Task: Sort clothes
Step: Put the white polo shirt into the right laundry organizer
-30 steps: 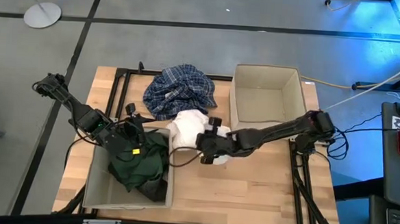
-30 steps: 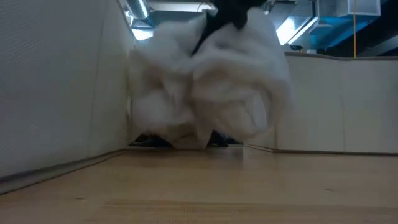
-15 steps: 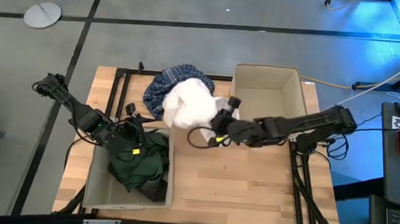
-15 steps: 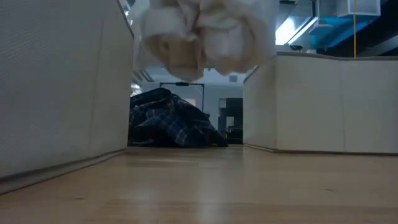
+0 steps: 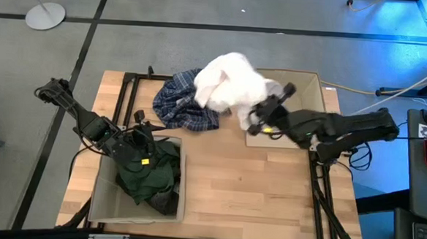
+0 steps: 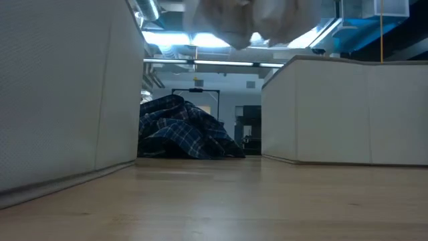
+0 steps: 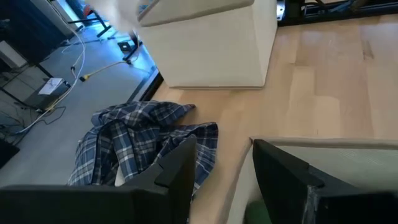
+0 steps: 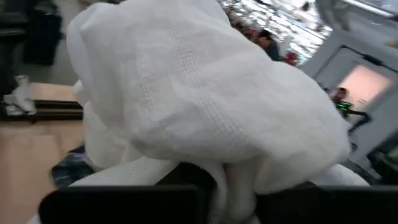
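My right gripper [image 5: 254, 113] is shut on the white piece [image 5: 230, 80], held high above the near left corner of the right beige bin [image 5: 314, 92]. The white piece fills the right wrist view [image 8: 205, 93] and shows at the top of the low view [image 6: 247, 20]. The blue-and-white plaid shirt [image 5: 179, 103] lies heaped on the table at the far side. It also shows in the low view [image 6: 184, 134] and the left wrist view [image 7: 137, 143]. My left gripper [image 7: 222, 149] is open over the far edge of the left bin [image 5: 100, 194], which holds the dark green piece [image 5: 148, 173] and a dark piece [image 5: 167, 202]. My right gripper pinches a bunched fold of the white piece [image 8: 227, 180] between its two fingers, several layers together. The fingers come from the table's right side. The piece is lifted clear of the table and billows out in a loose ball beyond the fingers, hiding their tips.
The two beige bins stand as walls either side of the low view: the left bin [image 6: 67, 87] and the right bin [image 6: 348, 107]. Bare wooden table [image 5: 246, 194] lies between and in front of them. Black frame rails [image 5: 131, 86] run along the table's sides.
My right gripper has risen and swung toward the table's far right, over the right bin's corner, carrying the white piece. The piece has been lifted clear of the table. The plaid shirt behind it has come into view and has stayed in place.
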Controlling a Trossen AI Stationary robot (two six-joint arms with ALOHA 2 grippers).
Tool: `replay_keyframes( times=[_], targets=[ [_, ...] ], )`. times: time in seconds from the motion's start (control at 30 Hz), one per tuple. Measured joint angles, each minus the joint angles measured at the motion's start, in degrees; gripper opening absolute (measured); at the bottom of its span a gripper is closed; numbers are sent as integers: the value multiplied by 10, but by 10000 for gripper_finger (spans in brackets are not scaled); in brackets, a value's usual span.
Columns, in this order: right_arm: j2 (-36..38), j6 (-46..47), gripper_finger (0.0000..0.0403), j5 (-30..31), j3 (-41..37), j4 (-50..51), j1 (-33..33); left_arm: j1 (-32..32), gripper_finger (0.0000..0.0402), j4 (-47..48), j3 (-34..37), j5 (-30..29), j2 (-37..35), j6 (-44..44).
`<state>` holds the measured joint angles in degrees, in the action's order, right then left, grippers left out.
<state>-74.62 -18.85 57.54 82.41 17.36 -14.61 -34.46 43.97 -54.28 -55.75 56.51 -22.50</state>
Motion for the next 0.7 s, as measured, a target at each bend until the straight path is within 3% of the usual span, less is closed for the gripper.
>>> replay_keyframes(
  times=[0.33,0.47,0.7],
  targets=[
    [87,19,45,169,1,138,0,0,150,-2,0,0,0,0],
    [98,138,46,205,1,269,0,0,150,-1,0,0,0,0],
    [91,436,46,179,0,575,50,0,150,-1,0,0,0,0]
  ],
)
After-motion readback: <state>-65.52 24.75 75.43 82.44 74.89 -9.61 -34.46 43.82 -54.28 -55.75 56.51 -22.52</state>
